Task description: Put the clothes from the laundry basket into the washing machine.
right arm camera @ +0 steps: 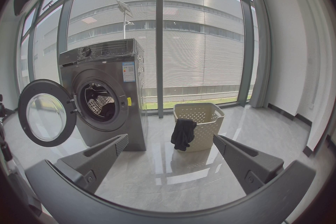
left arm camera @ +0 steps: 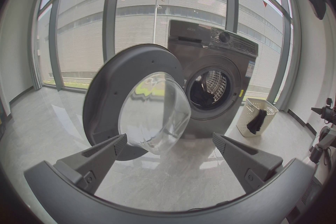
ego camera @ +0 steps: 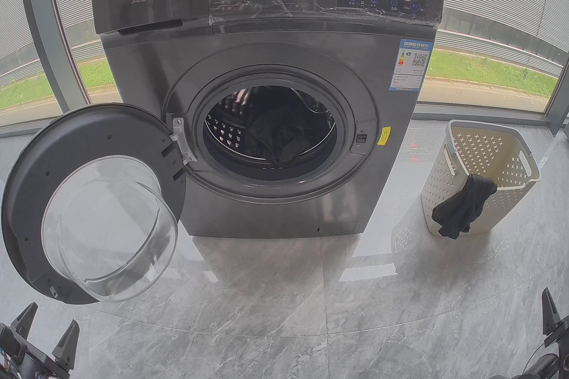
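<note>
The left tool (left arm camera: 168, 137) is low at the left. Its two fingers are wide apart and hold nothing. Next comes the round door (ego camera: 89, 202) of the washer (ego camera: 267, 72). It is swung wide open to the left, and it has a clear glass bowl in its middle. The washer is big and grey, with a dial on top. Inside its drum (ego camera: 228, 128) lie some dark clothes (ego camera: 284, 137), bunched low down. To the right, near the washer, a cream basket (ego camera: 450, 179) with lots of little holes stands on the shiny grey floor (ego camera: 296, 291). A black cloth (ego camera: 462, 208) hangs limp over its front rim and droops down the outside. The right tool (right arm camera: 168, 137) is low at the right, also wide apart and holding nothing.
</note>
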Tool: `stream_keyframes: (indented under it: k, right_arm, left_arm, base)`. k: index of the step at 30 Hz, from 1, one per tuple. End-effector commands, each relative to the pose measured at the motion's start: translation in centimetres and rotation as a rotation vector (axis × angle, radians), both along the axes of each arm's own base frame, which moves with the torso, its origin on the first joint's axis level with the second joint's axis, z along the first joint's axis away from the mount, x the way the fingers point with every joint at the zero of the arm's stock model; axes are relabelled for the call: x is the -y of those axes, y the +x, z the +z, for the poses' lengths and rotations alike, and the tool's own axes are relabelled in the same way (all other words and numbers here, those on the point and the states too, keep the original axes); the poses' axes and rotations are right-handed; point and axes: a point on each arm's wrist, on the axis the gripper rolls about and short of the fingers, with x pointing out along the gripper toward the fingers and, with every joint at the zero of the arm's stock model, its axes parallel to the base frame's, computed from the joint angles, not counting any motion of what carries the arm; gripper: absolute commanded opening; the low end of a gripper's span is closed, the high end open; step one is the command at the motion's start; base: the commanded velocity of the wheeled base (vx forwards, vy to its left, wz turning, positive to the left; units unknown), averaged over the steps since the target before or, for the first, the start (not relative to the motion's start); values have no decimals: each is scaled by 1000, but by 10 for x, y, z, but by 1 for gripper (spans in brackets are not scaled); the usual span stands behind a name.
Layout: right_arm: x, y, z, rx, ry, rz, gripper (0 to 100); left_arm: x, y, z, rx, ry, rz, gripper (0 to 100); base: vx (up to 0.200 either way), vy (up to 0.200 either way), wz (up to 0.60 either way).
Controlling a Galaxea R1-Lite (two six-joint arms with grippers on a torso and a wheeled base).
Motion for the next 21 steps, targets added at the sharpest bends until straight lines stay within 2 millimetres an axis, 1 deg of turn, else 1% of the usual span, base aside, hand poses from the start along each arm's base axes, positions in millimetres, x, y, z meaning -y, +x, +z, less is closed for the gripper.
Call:
stream_keyframes:
  k: [1,3,5,7,8,10,13,14,16,21]
  right_arm:
    - [-4,-7,-8,48,-117,27,100]
    - [-5,-6,-8,45,-108,75,100]
    - [-6,-7,-9,44,-25,111,100]
    - [-6,-8,-9,22,44,137,100]
    - [-6,-8,-9,19,62,132,100]
    - [-5,-7,-13,7,37,89,100]
    - [-6,-6,-16,-13,8,122,100]
    - [-7,-6,-15,-27,-28,167,100]
    - [-7,-5,-14,-40,-27,173,100]
    - [-7,-7,-15,-8,-28,166,100]
  left_arm:
    - [2,-13,-10,103,29,94,100]
    - [3,-16,-11,137,41,88,100]
    - [5,-17,-11,152,65,23,100]
    - [4,-17,-12,148,100,38,100]
    - [3,-17,-13,137,149,66,100]
    - [3,-17,-13,129,210,91,100]
    - [3,-17,-13,132,194,65,100]
    - [5,-17,-14,130,149,-26,100]
    - [7,-17,-20,69,119,-97,100]
    - [6,-17,-19,85,126,-61,100]
  base:
    - [0,0,0]
    - [0,0,0]
    - [0,0,0]
    - [0,0,0]
    - [0,0,0]
    - [0,0,0]
    - [0,0,0]
    - [0,0,0]
    - [0,0,0]
    - [0,0,0]
